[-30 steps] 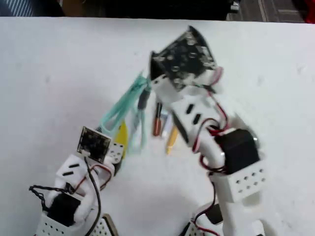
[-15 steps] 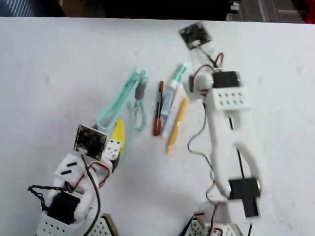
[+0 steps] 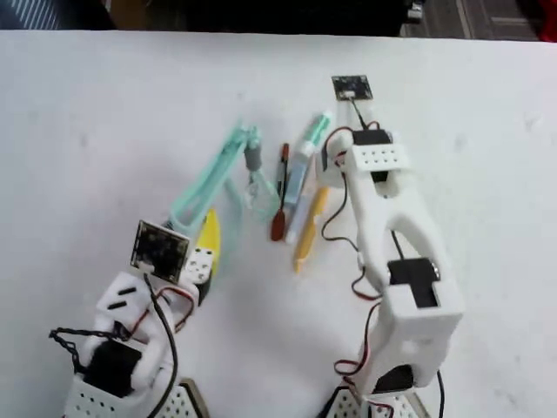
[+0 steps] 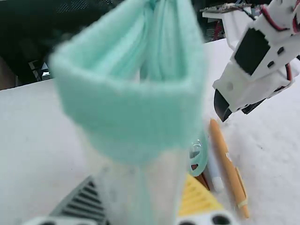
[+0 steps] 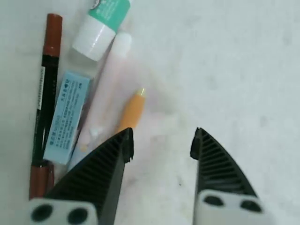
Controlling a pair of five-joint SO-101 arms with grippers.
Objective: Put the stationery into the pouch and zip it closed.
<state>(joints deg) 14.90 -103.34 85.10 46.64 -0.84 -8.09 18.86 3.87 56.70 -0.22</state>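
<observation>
Several loose stationery pieces (image 3: pixel 296 178), orange plastic pen (image 5: pixel 130 115) among them, lay on white bench (image 3: pixel 104 113) at 3 o'clock of mint-green fabric-edged clear pouch (image 3: pixel 213 174). Left claw (image 3: pixel 207 228) pinched pouch end, apparently propping it for loading. Right claw (image 5: pixel 161 140), spread, hovered beside pen, likely for pickup.

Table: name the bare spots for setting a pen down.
Bare table left of the pouch and right of the right arm. Crowded in the middle: red pen, orange pen and tube lie close between pouch and arm.
</observation>
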